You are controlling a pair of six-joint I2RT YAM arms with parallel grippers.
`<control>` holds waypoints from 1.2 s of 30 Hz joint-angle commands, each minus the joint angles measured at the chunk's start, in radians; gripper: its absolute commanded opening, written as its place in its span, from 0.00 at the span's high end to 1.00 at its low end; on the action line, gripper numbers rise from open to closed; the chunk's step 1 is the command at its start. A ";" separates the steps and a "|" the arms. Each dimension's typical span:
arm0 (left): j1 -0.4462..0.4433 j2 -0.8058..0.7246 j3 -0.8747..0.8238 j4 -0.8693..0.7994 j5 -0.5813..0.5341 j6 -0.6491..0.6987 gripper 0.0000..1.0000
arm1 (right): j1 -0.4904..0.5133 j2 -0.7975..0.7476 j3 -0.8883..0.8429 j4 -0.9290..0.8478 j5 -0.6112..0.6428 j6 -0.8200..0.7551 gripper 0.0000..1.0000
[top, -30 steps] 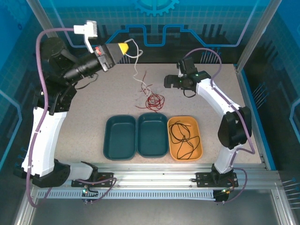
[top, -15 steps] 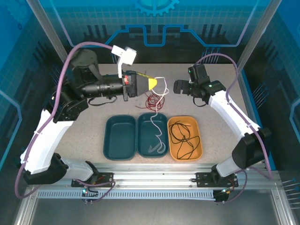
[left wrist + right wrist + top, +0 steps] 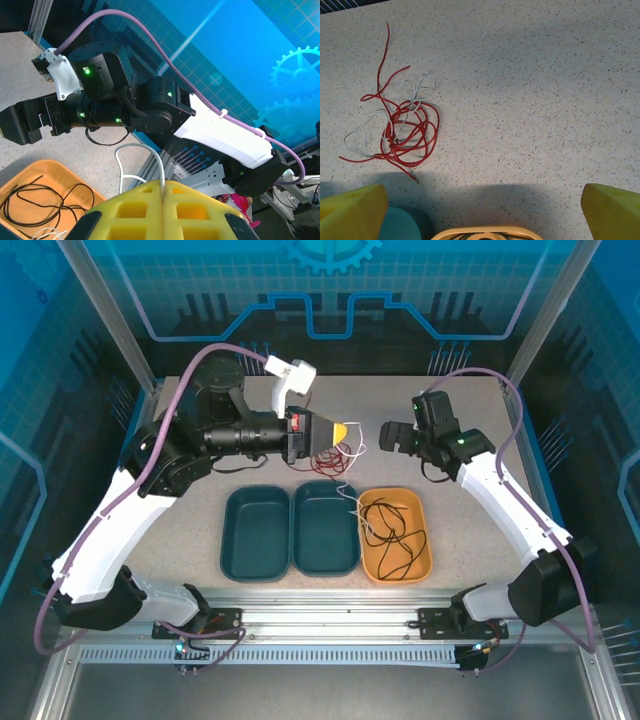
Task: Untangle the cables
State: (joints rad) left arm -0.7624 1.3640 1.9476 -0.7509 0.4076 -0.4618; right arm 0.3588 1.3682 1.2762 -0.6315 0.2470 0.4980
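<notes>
1. Your left gripper is pressed together on the white cable, pinching it between the yellow pads. It hangs above the surface, just behind the trays.
2. From that pinch the white cable drops in a loose line. Its tail reaches the far-left corner of the orange tray, where the black cable lies coiled.
3. Your right gripper is spread wide and holds nothing. It hovers just right of the left one, looking down at the red cable.
4. The red cable lies in a loose knot on the surface behind the middle tray, with a thin pale strand threaded through it. You cannot tell from here whether that strand belongs to the held cable.
5. The step in hand looks like delivery. The white cable is lifted and needs a tray of its own, the black one looks sorted, and the middle tray and left tray are bare.
6. For the next move, bring the pinch toward the arm bases and slightly left until the whole length hangs over the middle tray. Draw the tail clear of the orange tray so it does not mix with the black cable. Then lower the gripper and spread it.
7. After that, the red knot calls for the right gripper: a low approach and a pinch on one outer loop.
</notes>
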 commanded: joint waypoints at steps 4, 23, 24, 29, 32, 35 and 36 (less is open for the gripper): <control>-0.002 -0.020 0.096 0.031 0.022 -0.001 1.00 | -0.007 -0.021 -0.021 0.029 0.019 0.014 0.00; 0.125 -0.011 0.138 0.065 0.043 -0.048 1.00 | -0.006 0.008 -0.047 0.051 -0.054 0.010 0.00; 0.145 -0.004 0.154 0.070 0.062 -0.067 1.00 | -0.006 0.010 -0.049 0.047 -0.052 0.010 0.00; 0.201 0.059 0.425 0.041 0.142 -0.098 1.00 | -0.002 0.016 -0.057 0.053 -0.088 0.007 0.00; 0.204 0.075 0.533 0.023 0.142 -0.082 1.00 | 0.005 0.008 -0.076 0.069 -0.114 0.007 0.00; 0.214 0.049 0.496 0.048 0.136 -0.078 1.00 | 0.007 0.002 -0.089 0.081 -0.136 0.004 0.00; 0.221 0.034 0.463 0.071 0.136 -0.084 1.00 | 0.008 0.001 -0.090 0.080 -0.144 0.001 0.00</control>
State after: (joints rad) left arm -0.5587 1.4178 2.4382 -0.7116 0.5144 -0.5247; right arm 0.3592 1.3808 1.1969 -0.5728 0.1436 0.4976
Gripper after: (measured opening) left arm 0.053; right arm 0.996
